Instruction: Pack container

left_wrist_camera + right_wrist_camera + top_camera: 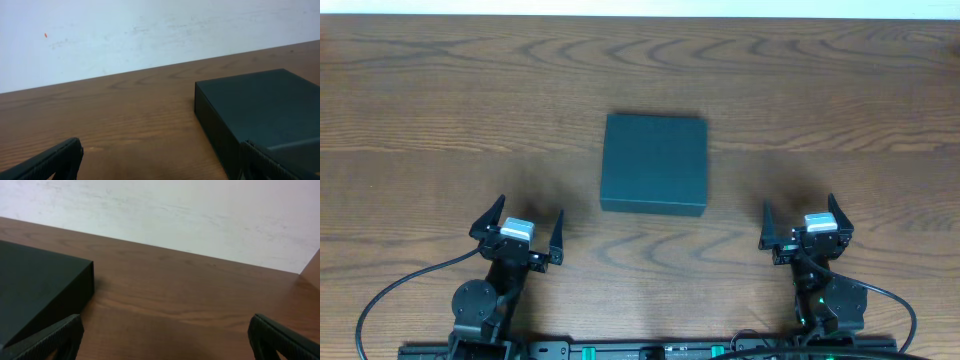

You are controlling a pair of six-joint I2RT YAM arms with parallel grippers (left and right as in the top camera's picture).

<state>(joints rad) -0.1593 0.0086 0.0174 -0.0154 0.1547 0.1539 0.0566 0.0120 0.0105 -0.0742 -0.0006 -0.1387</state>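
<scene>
The container point(654, 163) is a dark teal-green square box with its lid down, lying flat in the middle of the wooden table. In the left wrist view the container point(260, 112) fills the right side; in the right wrist view the container point(35, 292) fills the left. My left gripper point(529, 226) stands open near the front edge, left of the box and apart from it, with only bare wood between its fingers point(55, 160). To the box's right, my right gripper point(800, 220) is likewise open and holds nothing, its fingers point(280, 337) spread wide.
A pale wall point(150, 35) rises behind the far edge of the table point(440, 120). Black cables point(390, 295) loop from the arm bases along the front edge.
</scene>
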